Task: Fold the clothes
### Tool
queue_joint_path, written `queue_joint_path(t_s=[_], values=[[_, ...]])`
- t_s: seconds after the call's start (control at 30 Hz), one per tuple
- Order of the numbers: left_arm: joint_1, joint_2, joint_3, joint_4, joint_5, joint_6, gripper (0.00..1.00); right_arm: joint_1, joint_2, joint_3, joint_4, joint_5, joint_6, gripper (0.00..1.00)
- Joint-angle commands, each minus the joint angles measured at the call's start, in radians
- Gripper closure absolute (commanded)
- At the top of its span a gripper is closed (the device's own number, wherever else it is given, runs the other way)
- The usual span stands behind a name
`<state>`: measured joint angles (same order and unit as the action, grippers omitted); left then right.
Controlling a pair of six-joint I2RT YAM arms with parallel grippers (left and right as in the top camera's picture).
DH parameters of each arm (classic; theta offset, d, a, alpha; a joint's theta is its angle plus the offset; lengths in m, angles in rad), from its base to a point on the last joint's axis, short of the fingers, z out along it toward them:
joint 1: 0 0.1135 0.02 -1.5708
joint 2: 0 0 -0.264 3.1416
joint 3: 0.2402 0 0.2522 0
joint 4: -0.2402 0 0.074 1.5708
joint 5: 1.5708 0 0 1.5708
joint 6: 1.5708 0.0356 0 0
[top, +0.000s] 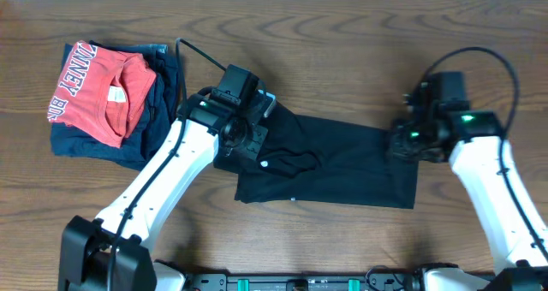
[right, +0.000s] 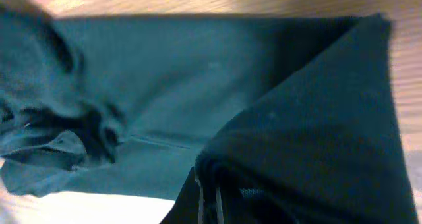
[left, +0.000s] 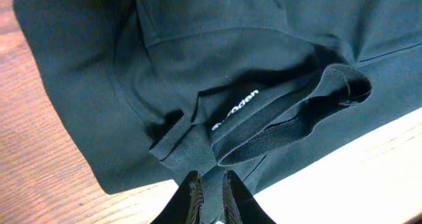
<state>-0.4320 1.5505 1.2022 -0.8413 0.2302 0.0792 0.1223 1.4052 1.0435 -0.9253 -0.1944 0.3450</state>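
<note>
Hovering over a fold of the black shirt (top: 342, 158) near its collar with the left gripper (left: 210, 196), holding nothing. Gripping the shirt's opposite edge with the right gripper (right: 208, 201), clamping cloth. Holding the shirt mid-table with the right gripper only, well apart from the red shirt (top: 98, 90) lying on the navy garment (top: 158, 111).

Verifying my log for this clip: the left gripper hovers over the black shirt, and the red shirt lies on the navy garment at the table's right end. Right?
No. The overhead view shows the red shirt on the navy garment at the left end of the table, not the right. The left gripper does hover over the black shirt.
</note>
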Motion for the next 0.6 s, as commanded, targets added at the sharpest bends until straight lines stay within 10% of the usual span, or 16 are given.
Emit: queue_joint_path(t_s=[0.0,0.1,0.37,0.57], values=[[0.002,-0.065,0.007,-0.006,-0.007,0.003,0.85,0.102,-0.006,-0.045,0.046,0.011,0.087,0.87],[0.002,-0.090,0.007,-0.006,-0.007,0.003,0.85,0.159,-0.004,-0.061,0.127,0.011,0.085,0.53],[0.002,-0.097,0.007,-0.053,-0.008,0.003,0.83,0.153,-0.007,-0.061,0.197,0.021,0.002,0.46],[0.002,-0.097,0.006,-0.070,-0.008,0.003,0.83,0.101,-0.006,-0.068,0.119,0.109,-0.006,0.23]])
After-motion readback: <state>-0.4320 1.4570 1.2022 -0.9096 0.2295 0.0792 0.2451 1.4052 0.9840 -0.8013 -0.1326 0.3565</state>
